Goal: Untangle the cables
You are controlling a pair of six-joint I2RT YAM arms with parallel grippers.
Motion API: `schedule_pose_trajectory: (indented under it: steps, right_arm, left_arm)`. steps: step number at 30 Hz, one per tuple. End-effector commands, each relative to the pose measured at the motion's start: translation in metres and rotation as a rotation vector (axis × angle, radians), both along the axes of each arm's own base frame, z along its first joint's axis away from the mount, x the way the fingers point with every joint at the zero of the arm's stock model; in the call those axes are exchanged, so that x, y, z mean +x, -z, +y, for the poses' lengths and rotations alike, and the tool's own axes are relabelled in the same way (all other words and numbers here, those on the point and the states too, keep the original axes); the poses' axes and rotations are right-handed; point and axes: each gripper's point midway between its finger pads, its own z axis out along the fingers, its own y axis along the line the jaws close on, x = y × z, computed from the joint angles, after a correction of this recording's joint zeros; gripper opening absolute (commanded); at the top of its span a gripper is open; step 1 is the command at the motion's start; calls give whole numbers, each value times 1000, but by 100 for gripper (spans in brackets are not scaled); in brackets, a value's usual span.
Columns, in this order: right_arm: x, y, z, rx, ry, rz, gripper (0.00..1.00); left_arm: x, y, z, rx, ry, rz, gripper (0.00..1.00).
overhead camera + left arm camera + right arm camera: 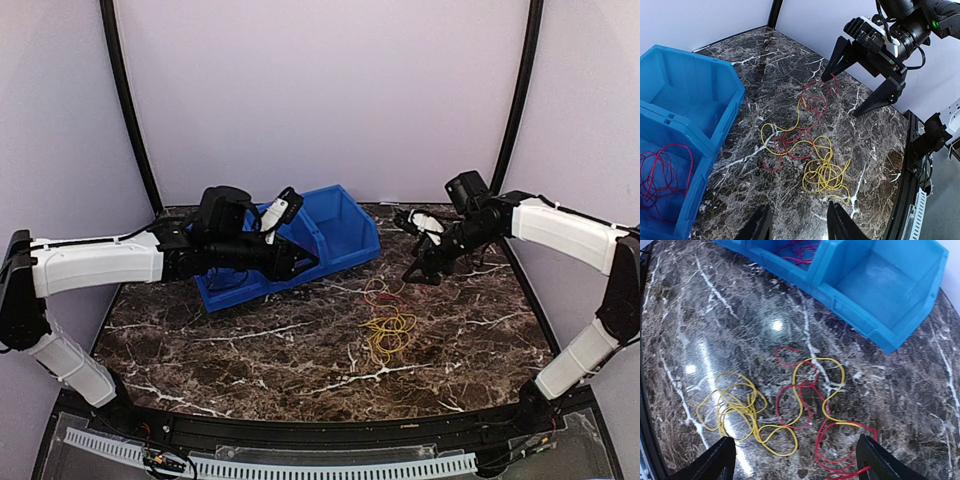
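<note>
**Figure.** Two-arm rig at a dark marble bench (200, 340). The blue bin (340, 225), a three-compartment tray standing toward the back of the bench, serves as the reference for all positions.

The cables (388, 325) lie loose on the bench in front of the bin, off its right end and apart from its wall.
- **Yellow cable** (825, 175): bunched into a dense knot of loops at the end farthest from the bin. One long strand curves back from the knot toward the bin.
- **Red cable** (790, 145): winds through that strand, crossing it at several places. It reaches closer to the bin than the yellow knot does.
- **Second red loop** (665, 170): rests inside the bin, in the middle compartment.

The left tool (799, 212) hangs over the bin's front wall, fingers parted with nothing between them. The right tool (842, 95) hovers to the right of the bin, above the red end of the tangle, with its jaws spread wide and released and no cable held.
</note>
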Motion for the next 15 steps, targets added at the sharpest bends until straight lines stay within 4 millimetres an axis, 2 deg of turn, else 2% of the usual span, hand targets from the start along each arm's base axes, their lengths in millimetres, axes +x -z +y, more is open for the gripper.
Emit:
schedule_pose_trajectory:
  steps: [1,4,5,6,7,8,9,10,11,12,13,14,15]
  right_arm:
    - [-42,-2,10,85,-129,119,84]
    - [-56,-21,16,154,-176,112,83]
    - [-60,-27,17,172,-193,111,82]
    - [-64,-35,18,188,-210,106,81]
    - [-69,-40,19,197,-223,111,80]
    - [-71,-45,19,205,-231,109,80]
    - [-72,-50,20,212,-235,105,79]
    - [-74,-54,20,218,-240,106,77]
    - [-76,-58,20,225,-244,103,75]
    - [-77,-62,21,232,-246,99,72]
    - [-78,-65,21,239,-247,97,68]
    - [-79,-67,22,243,-249,97,62]
    - [-79,-69,22,246,-250,96,56]
  left_arm:
    - [-8,-8,-30,-110,80,-59,40]
    - [-14,7,-50,-124,134,-79,40]
    - [-14,4,-56,-159,148,-100,40]
    - [-13,13,-62,-166,155,-84,40]
    - [-12,8,-67,-207,166,-103,40]
    - [-10,18,-73,-212,168,-81,40]
    - [-8,10,-78,-253,179,-104,40]
    - [-7,21,-84,-256,187,-77,40]
    - [-5,12,-89,-295,195,-100,40]
    - [-5,22,-95,-300,204,-72,40]
    - [-4,13,-100,-341,214,-95,40]
    - [-4,21,-106,-349,224,-67,40]
    - [-3,10,-111,-388,235,-88,40]
